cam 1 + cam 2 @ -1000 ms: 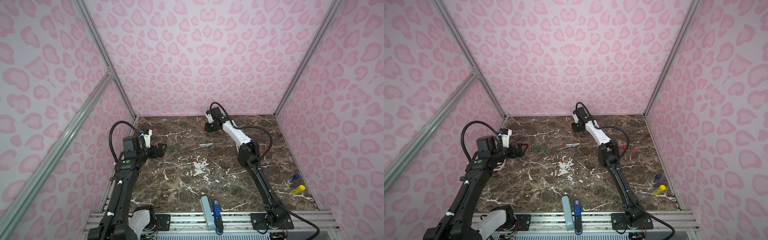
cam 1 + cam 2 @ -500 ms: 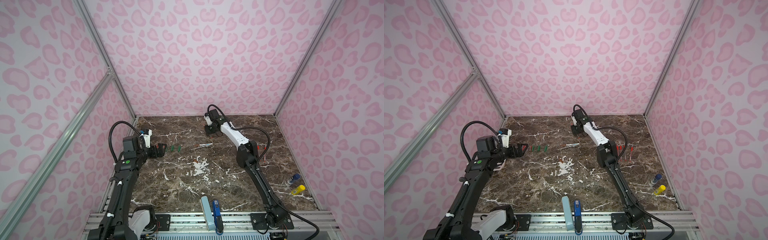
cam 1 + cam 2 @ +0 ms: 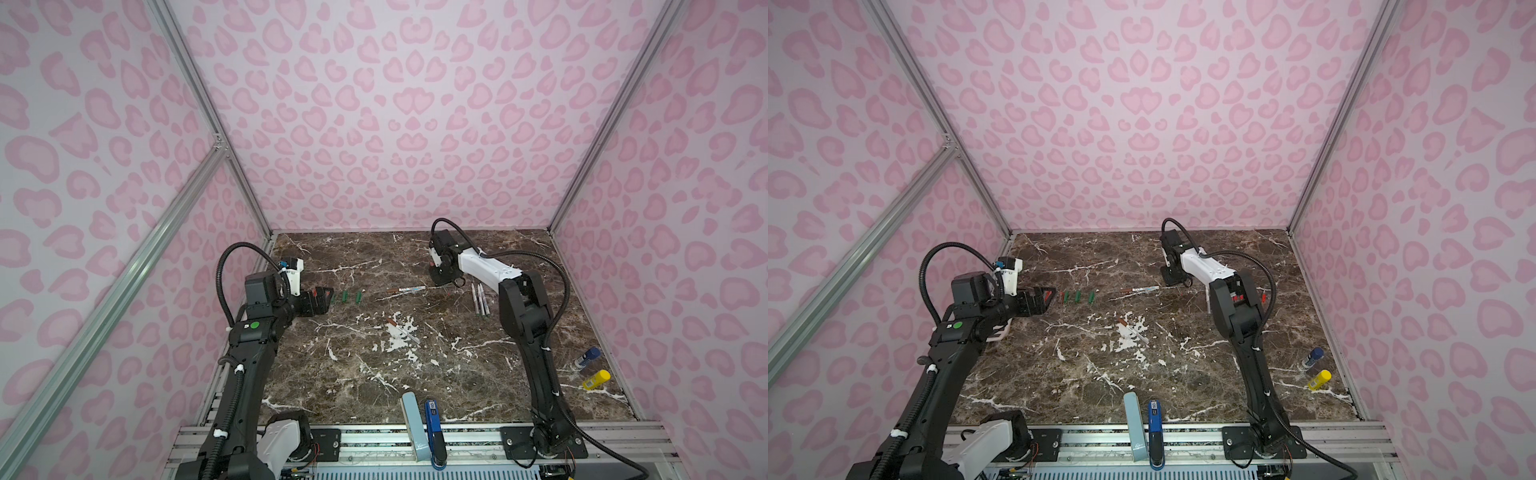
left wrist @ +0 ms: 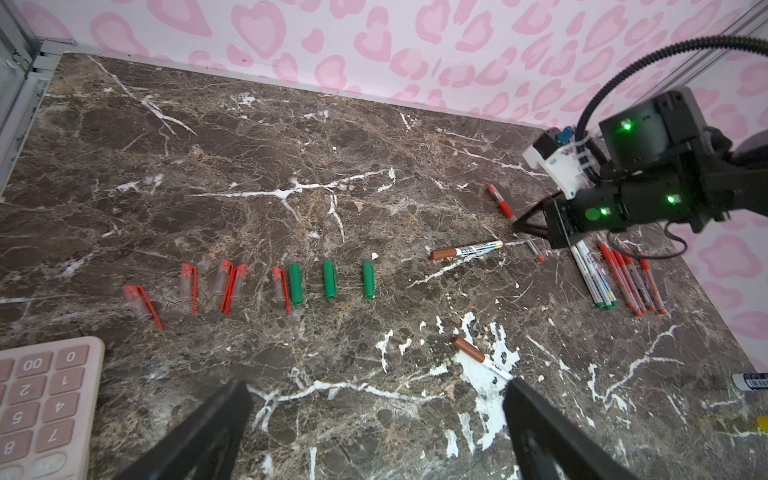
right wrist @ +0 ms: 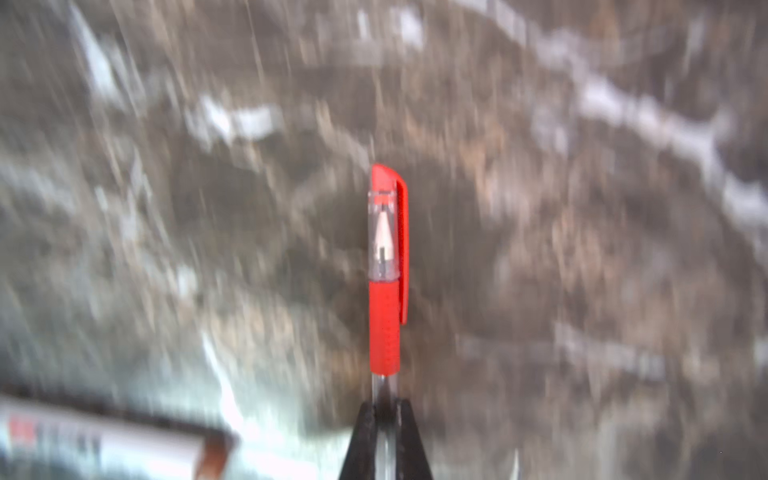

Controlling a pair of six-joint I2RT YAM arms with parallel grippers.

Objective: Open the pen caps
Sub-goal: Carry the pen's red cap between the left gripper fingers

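The right gripper [image 5: 384, 409] is clamped on the clear barrel of a red pen [image 5: 384, 332], near the back edge of the table [image 3: 415, 374], right of middle. The pen's cap [image 5: 386, 224] is on and juts well past the fingertips. So narrow a pinch on a slick barrel may let the pen swivel or slide out when the cap is tugged. The left gripper [image 4: 376, 384] hangs wide open and empty by the left edge, just beside the row of loose caps [image 4: 330, 279]. A crooked approach from there could knock the pen free.
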